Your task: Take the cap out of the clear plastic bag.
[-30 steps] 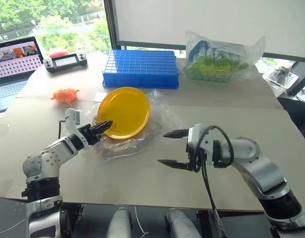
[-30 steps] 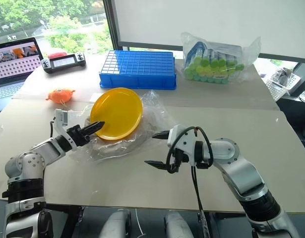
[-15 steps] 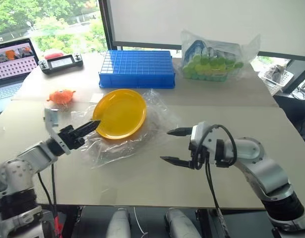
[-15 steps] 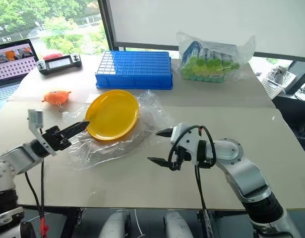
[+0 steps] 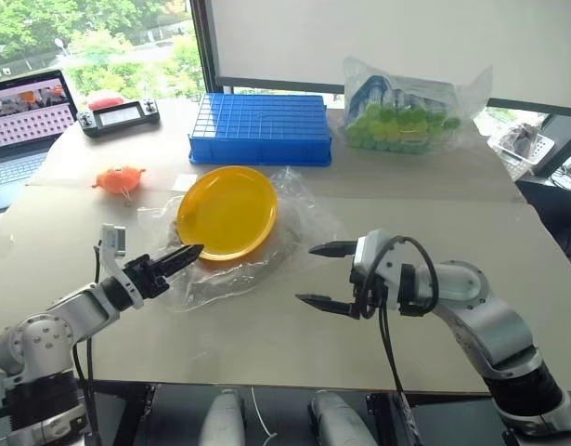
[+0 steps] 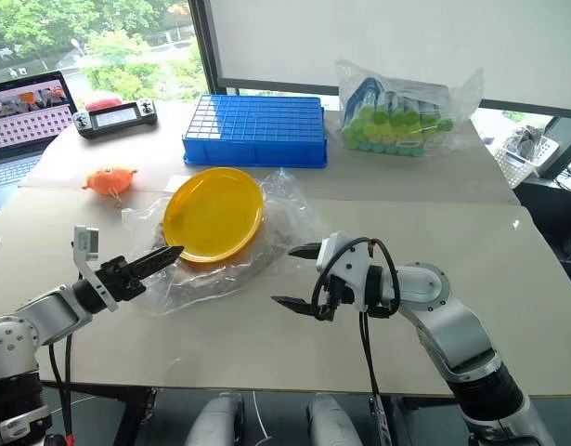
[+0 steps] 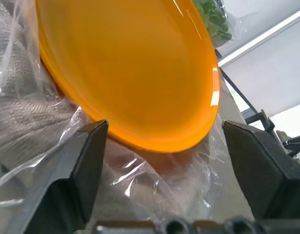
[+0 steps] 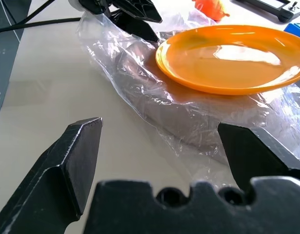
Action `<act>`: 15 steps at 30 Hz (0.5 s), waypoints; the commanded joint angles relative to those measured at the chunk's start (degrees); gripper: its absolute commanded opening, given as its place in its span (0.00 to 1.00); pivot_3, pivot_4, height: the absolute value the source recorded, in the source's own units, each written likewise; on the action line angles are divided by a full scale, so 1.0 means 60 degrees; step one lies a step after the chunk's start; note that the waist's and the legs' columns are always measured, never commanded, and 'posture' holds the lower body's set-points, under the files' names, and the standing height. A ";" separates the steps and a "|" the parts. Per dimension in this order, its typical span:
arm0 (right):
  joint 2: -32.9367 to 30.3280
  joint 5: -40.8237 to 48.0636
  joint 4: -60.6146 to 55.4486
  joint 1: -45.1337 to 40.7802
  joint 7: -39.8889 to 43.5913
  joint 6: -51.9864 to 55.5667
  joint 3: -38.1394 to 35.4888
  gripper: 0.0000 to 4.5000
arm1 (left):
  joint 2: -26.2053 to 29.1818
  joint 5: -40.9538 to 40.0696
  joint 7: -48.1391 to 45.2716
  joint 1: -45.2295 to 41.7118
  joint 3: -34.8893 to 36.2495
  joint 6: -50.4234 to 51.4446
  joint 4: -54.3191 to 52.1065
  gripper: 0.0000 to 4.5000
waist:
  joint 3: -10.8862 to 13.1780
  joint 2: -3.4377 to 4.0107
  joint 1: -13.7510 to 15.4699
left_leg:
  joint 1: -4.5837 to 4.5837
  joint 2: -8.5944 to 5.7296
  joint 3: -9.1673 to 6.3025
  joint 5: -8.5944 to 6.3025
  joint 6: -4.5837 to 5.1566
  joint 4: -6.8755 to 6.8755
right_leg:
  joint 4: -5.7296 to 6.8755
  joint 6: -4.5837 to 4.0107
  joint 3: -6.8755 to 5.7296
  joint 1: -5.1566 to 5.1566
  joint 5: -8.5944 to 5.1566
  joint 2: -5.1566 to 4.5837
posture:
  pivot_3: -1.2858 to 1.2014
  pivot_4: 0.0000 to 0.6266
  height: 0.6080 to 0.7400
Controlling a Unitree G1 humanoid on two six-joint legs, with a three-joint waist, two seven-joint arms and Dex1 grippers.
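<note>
Knit beige cap (image 7: 23,105) in crinkly clear plastic bag (image 5: 294,218) under glossy round plate (image 5: 227,212); both end effectors (image 5: 188,253) (image 5: 324,275) agape, empty.

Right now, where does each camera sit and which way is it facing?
Head stereo pair: looks forward and down over the table; both arms show, left gripper at the clear plastic bag, right gripper open beside it.
Left wrist: looks along its open fingers at the yellow-orange plate on the bagged cap.
Right wrist: looks along its fingers across the bag.
Shared: plate and bag.
</note>
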 commanded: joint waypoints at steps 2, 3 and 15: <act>-0.0078 0.0027 -0.0290 -0.0063 -0.0067 0.0078 -0.0216 1.00 | -0.0305 0.0232 0.0579 0.0063 -0.0247 -0.0071 0.0358 1.00 | 0.0000 0.0000 -0.0001 | 0.0005 -0.0001 -0.0001 0.0000 0.0000 0.0001 | -0.0001 0.0002 0.0000 0.0009 -0.0001 0.0000 | 0.52 0.24 0.80; -0.0088 0.0021 -0.0297 -0.0065 -0.0071 0.0082 -0.0232 1.00 | -0.0296 0.0198 0.0591 0.0129 -0.0213 -0.0061 0.0325 1.00 | -0.0001 -0.0001 -0.0001 | 0.0005 -0.0002 -0.0001 0.0000 0.0000 0.0001 | -0.0002 0.0002 0.0000 0.0009 -0.0001 0.0000 | 0.52 0.24 0.80; -0.0166 -0.0017 -0.0177 -0.0119 0.0041 0.0010 -0.0219 1.00 | -0.0217 -0.0334 0.0805 0.0618 0.0044 0.0044 0.0176 1.00 | -0.0001 0.0000 -0.0027 | 0.0010 -0.0002 -0.0002 0.0000 0.0000 -0.0001 | -0.0006 0.0005 0.0001 0.0012 -0.0003 0.0000 | 0.52 0.24 0.80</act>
